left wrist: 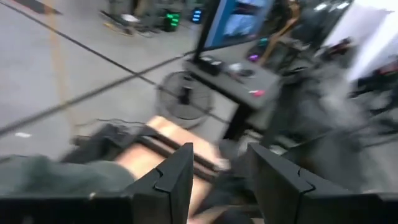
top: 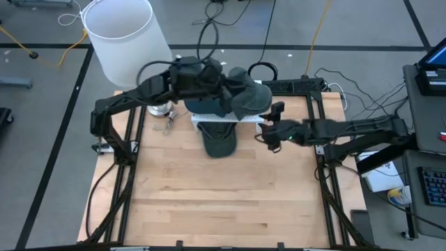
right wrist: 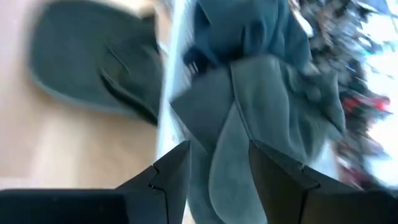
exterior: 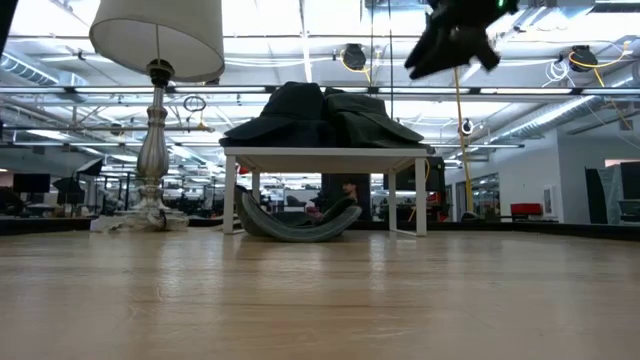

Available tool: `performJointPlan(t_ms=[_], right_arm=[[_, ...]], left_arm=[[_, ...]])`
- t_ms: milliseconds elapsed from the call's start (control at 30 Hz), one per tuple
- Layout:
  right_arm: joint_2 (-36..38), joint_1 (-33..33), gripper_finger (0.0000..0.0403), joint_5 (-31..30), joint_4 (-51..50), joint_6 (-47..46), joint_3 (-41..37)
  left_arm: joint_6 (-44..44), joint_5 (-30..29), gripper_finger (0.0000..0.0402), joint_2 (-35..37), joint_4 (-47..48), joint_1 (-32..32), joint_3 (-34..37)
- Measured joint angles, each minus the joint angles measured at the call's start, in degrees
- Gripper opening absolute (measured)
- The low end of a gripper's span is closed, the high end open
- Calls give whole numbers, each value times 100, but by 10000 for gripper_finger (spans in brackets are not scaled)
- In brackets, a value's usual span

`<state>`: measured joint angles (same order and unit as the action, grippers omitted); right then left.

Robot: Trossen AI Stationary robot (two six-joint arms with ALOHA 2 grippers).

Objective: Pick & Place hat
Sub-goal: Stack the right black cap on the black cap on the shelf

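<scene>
A small white stand (top: 217, 120) sits at the table's far middle, with dark grey-green hats (top: 249, 96) piled on its top (exterior: 325, 153). Another dark hat (top: 219, 141) lies on the wooden table under the stand's near edge (exterior: 298, 221), brim curled up. My left gripper (top: 224, 89) hovers open over the pile; its wrist view shows open fingers (left wrist: 221, 155) and a strip of hat (left wrist: 37, 175) beside them. My right gripper (top: 267, 132) hangs raised and open, right of the stand (exterior: 455, 40). In its wrist view (right wrist: 217, 152) it faces the piled hats (right wrist: 267, 93) and the lower hat (right wrist: 87, 68).
A lamp with a white shade (top: 125, 35) and silver base (exterior: 152, 150) stands at the table's far left, close to the left arm. Cables (top: 300, 84) run behind the far edge. A desk with a keyboard (top: 432, 185) stands right of the table. Bare wood (top: 223, 195) fills the near half.
</scene>
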<state>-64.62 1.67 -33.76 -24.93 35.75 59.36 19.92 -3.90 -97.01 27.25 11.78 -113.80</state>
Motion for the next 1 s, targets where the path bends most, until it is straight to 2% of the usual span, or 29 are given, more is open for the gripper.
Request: performJointPlan(t_ms=[200,300,533,667,1000], right_arm=[[-363,312,155,-1695,1257,285,-900],[-477,407,155,-2249,2252,679,-1438],[-730,641,155,-2345,4667,1789,-2548],[-1017,669,155,-2565,5984,2626,-2877],[-1590,344,155,-2605,6855,2952,-2899]], left_arm=[[479,240,152,285,-23,-391,-3],[421,238,152,382,96,-586,-2],[431,247,152,393,61,-911,-4],[438,243,152,406,38,-1043,-4],[418,238,152,400,12,-1192,-4]])
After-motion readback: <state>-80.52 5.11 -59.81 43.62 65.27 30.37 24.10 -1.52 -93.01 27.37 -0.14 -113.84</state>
